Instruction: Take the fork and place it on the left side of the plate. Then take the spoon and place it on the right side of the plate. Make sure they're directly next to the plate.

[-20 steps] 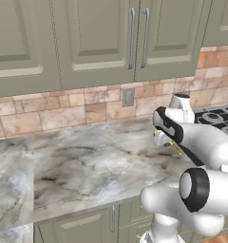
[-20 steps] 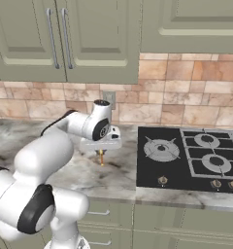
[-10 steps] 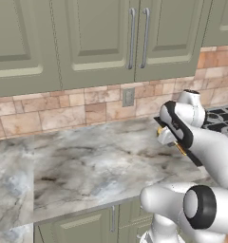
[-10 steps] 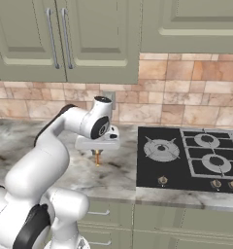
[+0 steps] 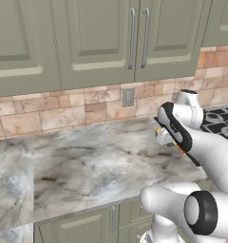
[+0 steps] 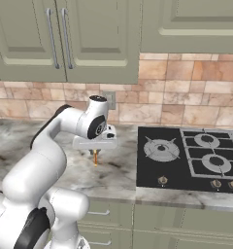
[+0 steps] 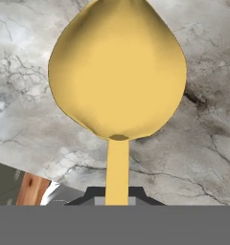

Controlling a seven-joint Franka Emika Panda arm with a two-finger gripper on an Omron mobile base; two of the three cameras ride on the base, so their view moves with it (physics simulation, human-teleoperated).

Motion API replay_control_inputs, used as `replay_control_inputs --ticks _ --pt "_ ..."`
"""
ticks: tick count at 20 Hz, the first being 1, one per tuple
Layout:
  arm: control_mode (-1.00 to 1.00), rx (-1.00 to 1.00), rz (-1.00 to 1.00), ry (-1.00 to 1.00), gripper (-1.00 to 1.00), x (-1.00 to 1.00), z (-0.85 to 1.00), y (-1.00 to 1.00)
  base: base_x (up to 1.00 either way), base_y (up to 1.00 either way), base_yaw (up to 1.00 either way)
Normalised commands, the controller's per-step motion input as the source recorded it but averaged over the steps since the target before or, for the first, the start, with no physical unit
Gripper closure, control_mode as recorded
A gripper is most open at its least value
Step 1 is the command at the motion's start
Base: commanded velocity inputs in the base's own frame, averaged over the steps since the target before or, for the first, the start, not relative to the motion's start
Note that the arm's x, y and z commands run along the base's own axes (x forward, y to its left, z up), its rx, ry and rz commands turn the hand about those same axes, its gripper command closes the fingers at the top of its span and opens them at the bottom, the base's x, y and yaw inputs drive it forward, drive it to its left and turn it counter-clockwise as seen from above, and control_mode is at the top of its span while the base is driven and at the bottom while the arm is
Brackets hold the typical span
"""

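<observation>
Glossy white rounded arm segments, black joint bands, pale grey hand (image 6: 95, 148), dark fingertips

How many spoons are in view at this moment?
1: the spoon is held roughly level in the shut gripper above the marble counter, left of the cooktop. Others may be out of frame.

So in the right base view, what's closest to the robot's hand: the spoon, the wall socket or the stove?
1. Spoon: held in the hand, crosswise at the fingertips.
2. Wall socket: on the tiled wall just behind and above the hand.
3. Stove: farthest, off to the view's right on the counter.
</observation>
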Motion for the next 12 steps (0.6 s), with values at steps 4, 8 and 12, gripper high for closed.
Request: replay_control_inputs --ticks 4,8,12 --pt "-1.00 0.00 0.00 0.00 1.00 0.00 0.00 0.00 0.00 0.00 0.00" --pt "-1.00 0.00 0.00 0.00 1.00 0.00 0.00 0.00 0.00 0.00 0.00" --pt "1.00 0.00 0.00 0.00 1.00 0.00 0.00 0.00 0.00 0.00 0.00"
